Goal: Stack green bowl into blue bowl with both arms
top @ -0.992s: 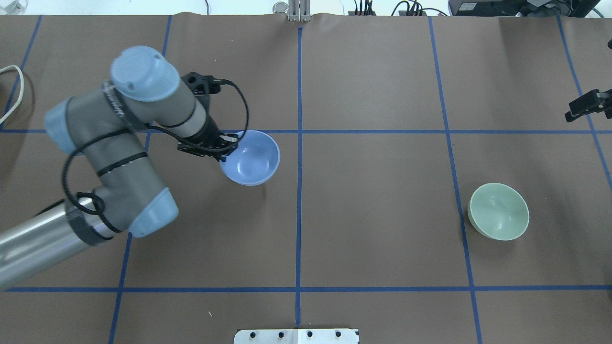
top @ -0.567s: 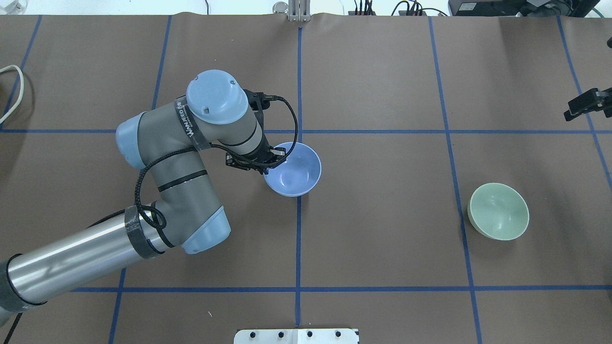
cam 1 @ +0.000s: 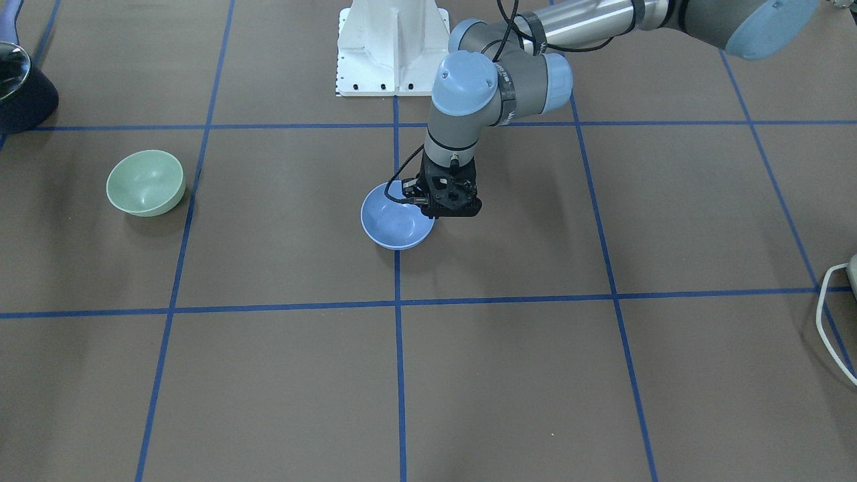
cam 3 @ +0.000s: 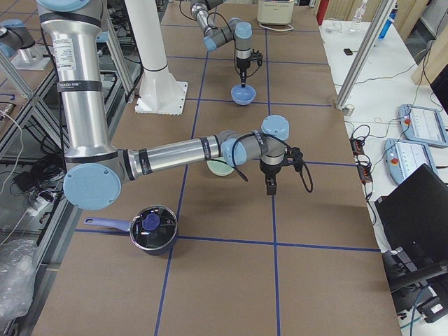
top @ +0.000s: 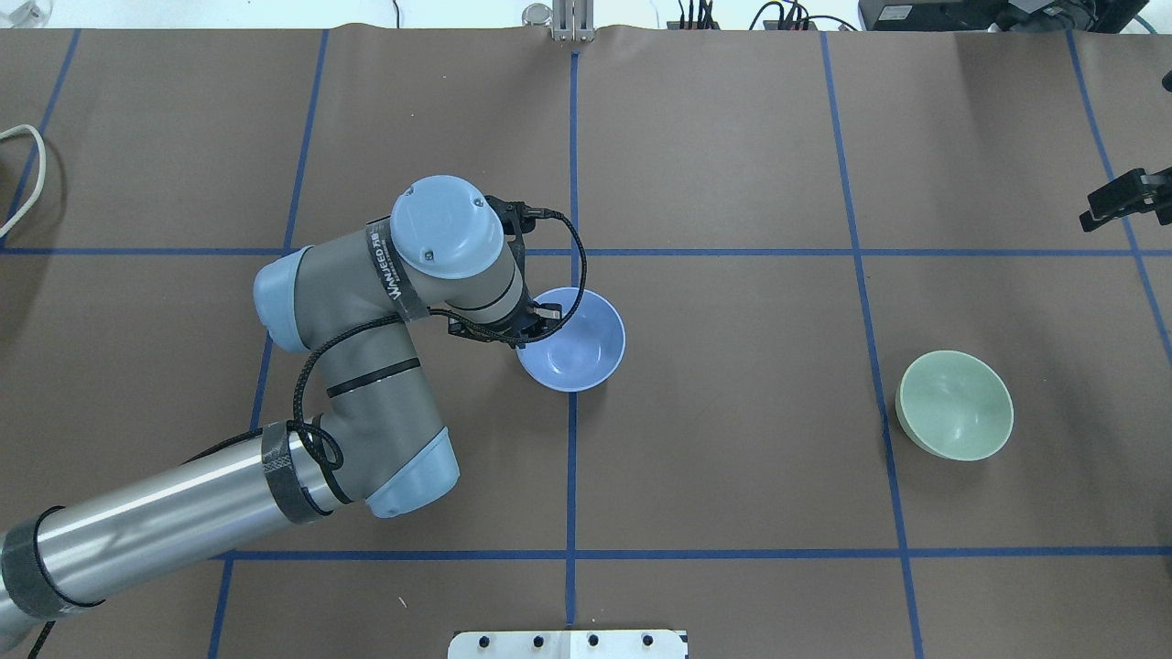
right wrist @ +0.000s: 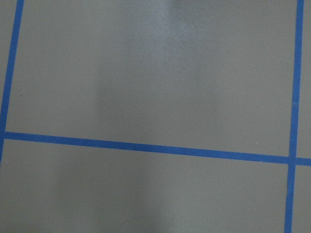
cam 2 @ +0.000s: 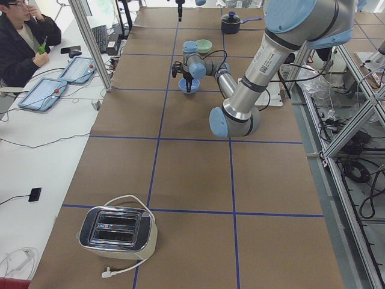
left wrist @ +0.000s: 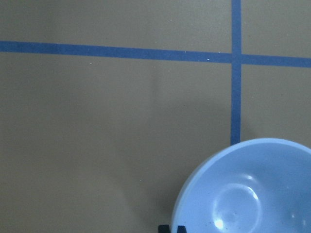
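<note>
The blue bowl (top: 579,346) stands upright on the centre blue line, also in the front view (cam 1: 395,224) and the left wrist view (left wrist: 252,194). My left gripper (top: 536,322) is shut on its rim on the robot's left side, with one finger inside the bowl. I cannot tell whether the bowl touches the table. The green bowl (top: 957,405) sits alone, upright, on the right half (cam 1: 145,182). Of my right gripper (top: 1112,203), only a black part shows at the right edge, beyond the green bowl; its jaws are not clear. Its wrist view shows only table.
A white pedestal (cam 1: 395,47) stands at the robot's side of the table. A dark pot (cam 3: 152,227) sits near the right end, a toaster (cam 2: 117,232) at the left end. A white cable (top: 27,174) lies at the far left.
My left arm has carried the blue bowl to the right, from left of the centre line onto it. The green bowl and the right gripper have not moved.
</note>
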Available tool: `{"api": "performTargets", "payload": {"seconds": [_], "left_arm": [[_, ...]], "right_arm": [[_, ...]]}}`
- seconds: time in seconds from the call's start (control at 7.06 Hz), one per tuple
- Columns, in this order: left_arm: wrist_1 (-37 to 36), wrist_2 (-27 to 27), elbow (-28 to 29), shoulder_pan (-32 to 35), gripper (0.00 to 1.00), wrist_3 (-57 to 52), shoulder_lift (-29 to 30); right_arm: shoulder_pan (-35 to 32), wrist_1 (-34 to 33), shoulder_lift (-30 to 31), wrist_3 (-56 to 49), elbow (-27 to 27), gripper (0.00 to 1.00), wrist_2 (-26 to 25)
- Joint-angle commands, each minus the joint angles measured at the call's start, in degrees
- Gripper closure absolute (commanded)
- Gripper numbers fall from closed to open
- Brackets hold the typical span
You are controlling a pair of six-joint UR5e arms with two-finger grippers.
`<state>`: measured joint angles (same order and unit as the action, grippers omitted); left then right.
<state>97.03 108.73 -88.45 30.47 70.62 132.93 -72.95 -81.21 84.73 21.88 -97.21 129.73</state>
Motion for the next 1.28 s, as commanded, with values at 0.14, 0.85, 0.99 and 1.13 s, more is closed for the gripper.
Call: {"api": "performTargets", "payload": {"seconds": [0.14, 0.85, 0.99, 1.13], "left_arm": [[0.27, -0.10, -0.06, -0.06, 0.13, -0.40, -0.04], [-0.52, 11.01, -10.41, 13.15, 0.03, -13.94, -11.25], [-0.52, 15.85, -11.13, 19.38, 0.03, -21.15, -15.90], [-0.44, 19.55, -11.13, 25.80, 0.03, -29.67, -21.08]], "right_arm": [[0.00, 0.00, -0.09, 0.00, 0.00, 0.00, 0.00], [2.61, 3.93, -0.35, -1.40, -0.53, 0.00, 0.00], [4.20, 7.52, -0.44, -1.32, -0.70, 0.00, -0.17], [5.52, 8.25, -0.27, -0.62, -1.66, 0.00, -0.09]]}}
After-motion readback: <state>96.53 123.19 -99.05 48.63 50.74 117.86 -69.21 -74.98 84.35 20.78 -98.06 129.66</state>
